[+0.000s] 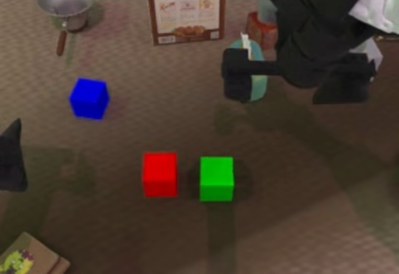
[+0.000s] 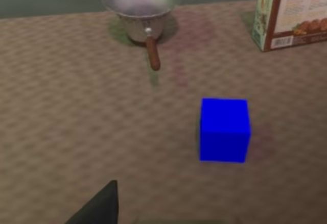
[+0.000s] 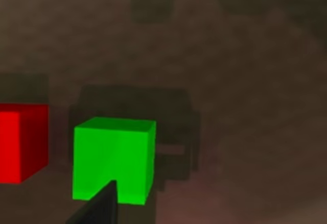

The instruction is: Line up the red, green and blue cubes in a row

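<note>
1. Top view: the red cube (image 1: 159,174) and the green cube (image 1: 216,178) are seen side by side near the middle of the table, close but with a small gap, already forming the start of a row.
2. The blue cube (image 1: 89,98) is found well apart from them, toward the left side and farther back, so it is judged to be the one still to be brought into line.
3. The left gripper (image 1: 12,158) is at the left edge, clearly nearer to the blue cube than the right gripper (image 1: 293,83), which hangs high at the back right. Whether the fingers of either gripper are open or closed cannot be told.
4. In the left wrist view the blue cube (image 2: 224,129) is shown ahead of the dark fingertip (image 2: 99,208), a little turned against the table pattern; no long axis exists.
5. Open room is seen around the blue cube and beside the red cube on its left. The saucepan (image 1: 67,4) and the cracker box (image 1: 186,9) stand farther back, out of the likely path.
</note>
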Available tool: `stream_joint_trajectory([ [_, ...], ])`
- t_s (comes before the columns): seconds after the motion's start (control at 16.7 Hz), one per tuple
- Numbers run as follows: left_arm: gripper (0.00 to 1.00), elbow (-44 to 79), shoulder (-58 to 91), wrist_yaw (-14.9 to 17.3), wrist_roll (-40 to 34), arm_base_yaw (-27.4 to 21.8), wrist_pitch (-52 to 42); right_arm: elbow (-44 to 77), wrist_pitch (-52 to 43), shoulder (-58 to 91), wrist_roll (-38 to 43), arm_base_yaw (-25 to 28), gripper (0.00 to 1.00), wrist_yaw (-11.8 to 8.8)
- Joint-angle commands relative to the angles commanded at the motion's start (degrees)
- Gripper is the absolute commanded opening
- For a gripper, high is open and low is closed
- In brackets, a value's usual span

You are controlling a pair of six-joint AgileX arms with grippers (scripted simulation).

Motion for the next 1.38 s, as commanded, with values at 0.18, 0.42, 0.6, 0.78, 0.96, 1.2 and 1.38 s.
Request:
stream_joint_trajectory([
  [0.18, 1.00, 17.37, 17.86, 1.04, 1.13, -2.66, -12.71, -12.85, 7.81, -16.65, -6.09, -5.58, 1.00, 2.14],
  [0.42, 1.00, 41.74, 44.93, 1.73, 2.26, -5.64, -29.99, -32.86, 19.61, -41.14, -14.63, -13.76, 1.00, 3.74],
  [0.6, 1.00, 57.90, 63.98, 1.57, 2.55, -7.03, -40.71, -48.18, 28.78, -58.42, -20.62, -19.68, 1.00, 3.65],
  [0.78, 1.00, 70.92, 79.70, 0.91, 2.30, -7.60, -48.35, -62.56, 37.91, -73.18, -25.83, -25.00, 1.00, 2.43],
  [0.96, 1.00, 81.43, 92.10, -0.10, 1.61, -7.43, -53.05, -74.49, 46.49, -84.66, -29.89, -29.32, 1.00, 0.33],
  [1.2, 1.00, 92.59, 104.53, -1.58, 0.37, -6.49, -56.01, -86.34, 56.27, -96.89, -33.52, -33.51, 1.00, -3.05],
  [1.38, 1.00, 97.50, 109.91, -2.46, -0.43, -5.75, -56.19, -91.31, 60.97, -102.24, -34.87, -35.26, 1.00, -5.02],
])
